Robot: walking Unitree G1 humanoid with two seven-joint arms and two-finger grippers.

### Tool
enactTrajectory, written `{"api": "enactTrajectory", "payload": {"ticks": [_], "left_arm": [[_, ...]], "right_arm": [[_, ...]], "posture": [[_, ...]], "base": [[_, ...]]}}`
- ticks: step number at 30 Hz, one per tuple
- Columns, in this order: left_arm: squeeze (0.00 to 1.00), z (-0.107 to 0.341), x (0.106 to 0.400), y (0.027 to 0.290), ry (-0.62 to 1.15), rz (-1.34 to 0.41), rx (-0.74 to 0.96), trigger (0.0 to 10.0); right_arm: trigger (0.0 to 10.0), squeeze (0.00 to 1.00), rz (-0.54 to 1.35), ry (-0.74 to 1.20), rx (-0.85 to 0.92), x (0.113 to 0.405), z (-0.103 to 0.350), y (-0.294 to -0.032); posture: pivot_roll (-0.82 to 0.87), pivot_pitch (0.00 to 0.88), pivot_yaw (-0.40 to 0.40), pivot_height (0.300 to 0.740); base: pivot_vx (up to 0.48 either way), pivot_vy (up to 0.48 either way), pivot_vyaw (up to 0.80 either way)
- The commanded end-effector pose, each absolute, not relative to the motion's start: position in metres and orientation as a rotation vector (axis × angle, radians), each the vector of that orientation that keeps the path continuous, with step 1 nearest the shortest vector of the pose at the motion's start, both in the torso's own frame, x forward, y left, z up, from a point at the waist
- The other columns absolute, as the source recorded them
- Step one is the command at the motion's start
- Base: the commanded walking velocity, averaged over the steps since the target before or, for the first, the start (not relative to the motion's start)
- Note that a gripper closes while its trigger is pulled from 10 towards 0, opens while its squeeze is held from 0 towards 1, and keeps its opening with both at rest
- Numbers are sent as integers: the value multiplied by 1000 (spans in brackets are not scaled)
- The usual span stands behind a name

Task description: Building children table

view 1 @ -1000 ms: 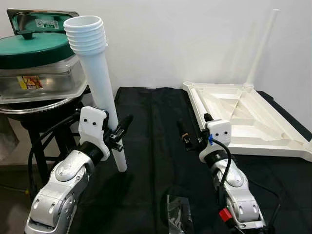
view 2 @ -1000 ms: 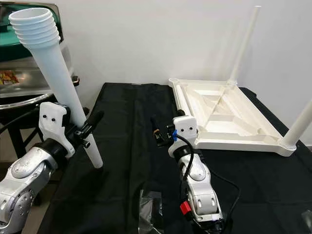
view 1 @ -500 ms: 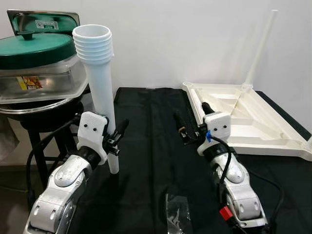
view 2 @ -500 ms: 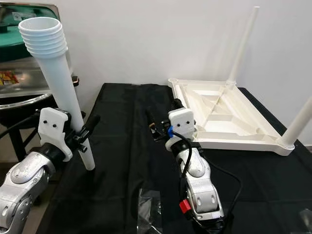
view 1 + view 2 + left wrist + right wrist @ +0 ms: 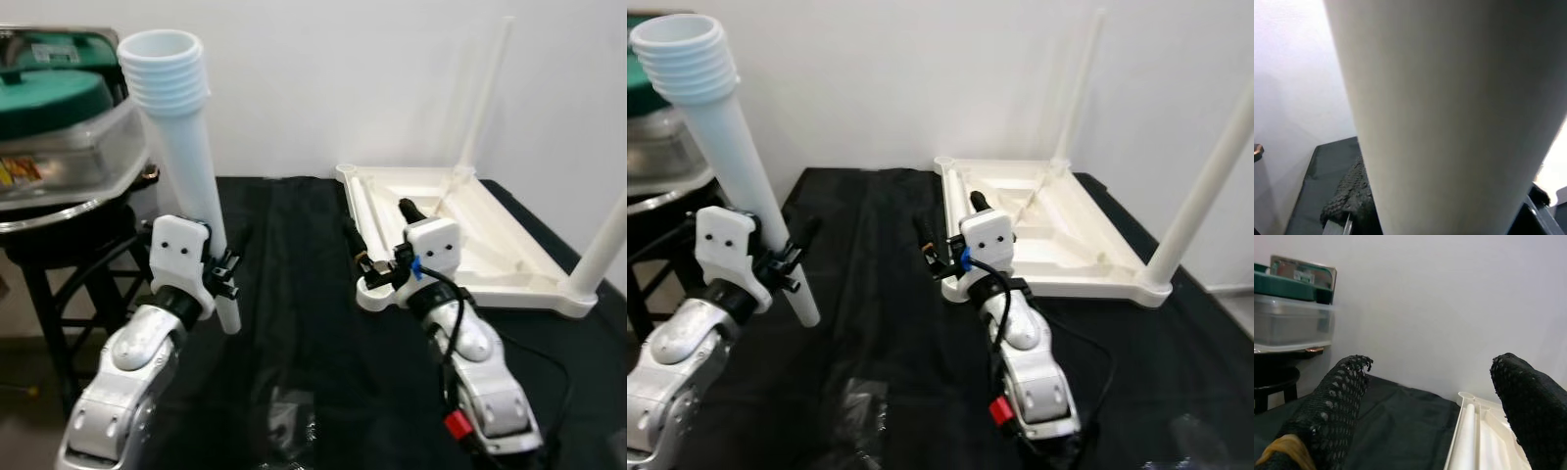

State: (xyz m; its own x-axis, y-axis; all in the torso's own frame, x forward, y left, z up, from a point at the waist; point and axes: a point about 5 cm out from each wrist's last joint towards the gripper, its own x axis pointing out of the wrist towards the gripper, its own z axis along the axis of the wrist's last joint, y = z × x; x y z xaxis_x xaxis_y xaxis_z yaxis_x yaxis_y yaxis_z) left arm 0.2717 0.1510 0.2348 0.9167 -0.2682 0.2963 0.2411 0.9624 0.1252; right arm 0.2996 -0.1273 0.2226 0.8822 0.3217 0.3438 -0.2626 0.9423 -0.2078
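Left tool [image 5: 227, 266], one white leg [image 5: 186, 166]

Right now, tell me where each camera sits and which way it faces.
Left eye view: on the head, looking forward and down at the black table; both silver arms show, left gripper holding the white table leg.
Right eye view: same head, same scene; right gripper at the upturned tabletop.
Left wrist view: on the left wrist, looking along the fingers at the leg close up.
Right wrist view: on the right wrist, looking between two spread fingers toward the wall.
Shared: both eyes show the leg and tabletop.
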Motion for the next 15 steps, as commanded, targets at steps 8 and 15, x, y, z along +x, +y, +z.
{"api": "enactTrajectory", "payload": {"ticks": [8,15], "left_arm": [[0,234,273,149,-320,-255,98,10000],[0,233,274,149,-318,-247,99,10000]], "right_arm": [[10000,0,319,-345,-176,300,218,-129],[10000,0,292,-353,-195,300,220,-131]], "posture": [[27,0,-19,740],[25,0,-18,740]], "base": [[0,-360,0],[0,-360,0]]}}
